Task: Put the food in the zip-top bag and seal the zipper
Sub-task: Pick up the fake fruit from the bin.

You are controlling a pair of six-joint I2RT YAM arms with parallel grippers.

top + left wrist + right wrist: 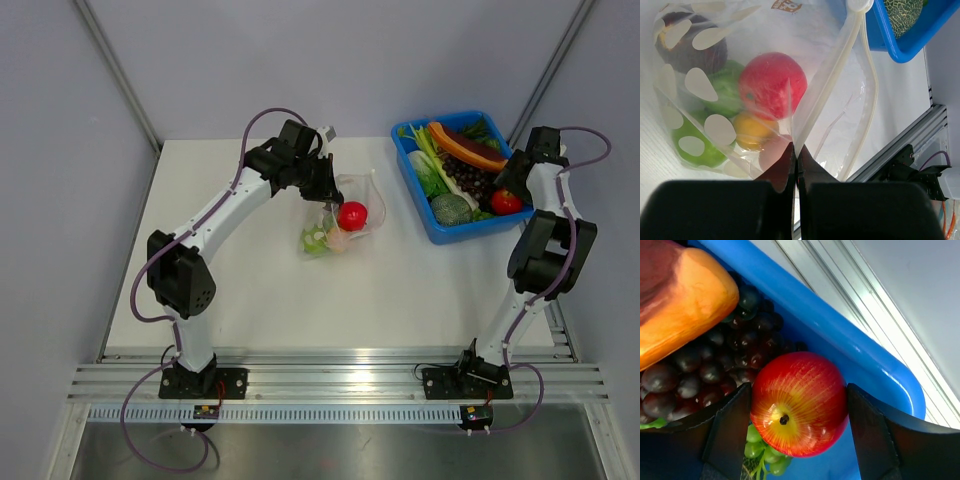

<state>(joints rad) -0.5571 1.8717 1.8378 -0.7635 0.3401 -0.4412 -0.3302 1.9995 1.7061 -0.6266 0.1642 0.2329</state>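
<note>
The clear zip-top bag (352, 196) lies on the table and holds food: a red fruit (772, 82), green pieces (692, 145), a yellow piece (754, 131) and a dark one (690, 47). My left gripper (796, 150) is shut on the bag's mouth edge, pinching the zipper (832, 75) strip, which runs away from the fingers. In the top view the left gripper (328, 198) is right at the bag's mouth. My right gripper (797, 410) is down in the blue tray (865, 355), both pads against a red-and-yellow apple (797, 402).
The blue tray (440, 236) stands at the back right and holds dark grapes (705, 365), an orange-skinned piece (680, 295), green grapes (765, 457) and leafy greens (428, 165). The table's right rail runs close past the tray.
</note>
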